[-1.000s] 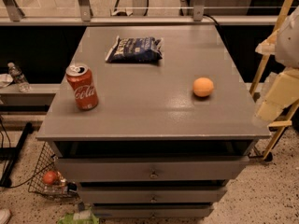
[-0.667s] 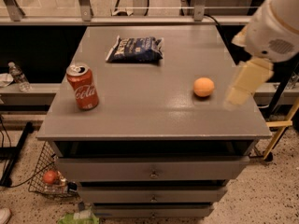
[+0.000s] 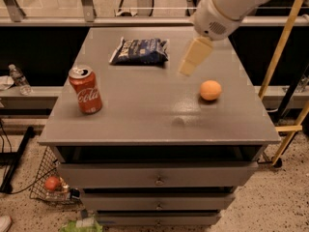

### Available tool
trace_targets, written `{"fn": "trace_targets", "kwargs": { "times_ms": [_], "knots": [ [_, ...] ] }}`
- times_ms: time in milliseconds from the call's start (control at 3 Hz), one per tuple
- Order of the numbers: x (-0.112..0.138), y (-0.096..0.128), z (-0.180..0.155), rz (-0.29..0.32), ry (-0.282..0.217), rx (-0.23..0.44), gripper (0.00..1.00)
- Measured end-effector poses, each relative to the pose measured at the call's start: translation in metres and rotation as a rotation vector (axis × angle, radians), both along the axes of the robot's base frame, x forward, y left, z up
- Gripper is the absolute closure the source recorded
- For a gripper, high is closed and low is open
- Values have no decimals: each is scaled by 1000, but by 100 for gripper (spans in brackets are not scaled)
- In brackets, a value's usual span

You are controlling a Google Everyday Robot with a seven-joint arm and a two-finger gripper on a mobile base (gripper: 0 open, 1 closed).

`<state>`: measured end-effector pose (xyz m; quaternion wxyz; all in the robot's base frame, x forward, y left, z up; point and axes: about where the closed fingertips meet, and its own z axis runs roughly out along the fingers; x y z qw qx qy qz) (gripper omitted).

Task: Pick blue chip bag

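The blue chip bag (image 3: 140, 50) lies flat on the far middle of the grey cabinet top (image 3: 145, 105), dark navy with white lettering. My gripper (image 3: 192, 61) hangs from the white arm (image 3: 227, 6) above the cabinet top, just right of the bag and a little nearer, apart from it. It holds nothing that I can see.
A red soda can (image 3: 86, 89) stands upright at the left. An orange (image 3: 210, 90) rests at the right. The cabinet has drawers below. A wire basket (image 3: 50, 183) sits on the floor at the left, and a yellow pole (image 3: 282, 47) stands at the right.
The arm has swung in from the right edge and moved left and further back over the cabinet top, now close to the bag. The bag, can and orange have not moved.
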<state>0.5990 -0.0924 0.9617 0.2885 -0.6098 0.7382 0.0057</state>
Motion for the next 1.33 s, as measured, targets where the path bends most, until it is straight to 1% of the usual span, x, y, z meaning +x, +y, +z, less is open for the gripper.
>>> {"fn": "trace_targets", "kwargs": {
  "times_ms": [333,667,1000,1333],
  "knots": [
    [14,7,4,-6,-44,26,0],
    [14,7,4,-5,-42,25,0],
    [35,8,-17,-25,-18,18,0],
    [95,6,-61,-28,19,-22,0]
  ]
}}
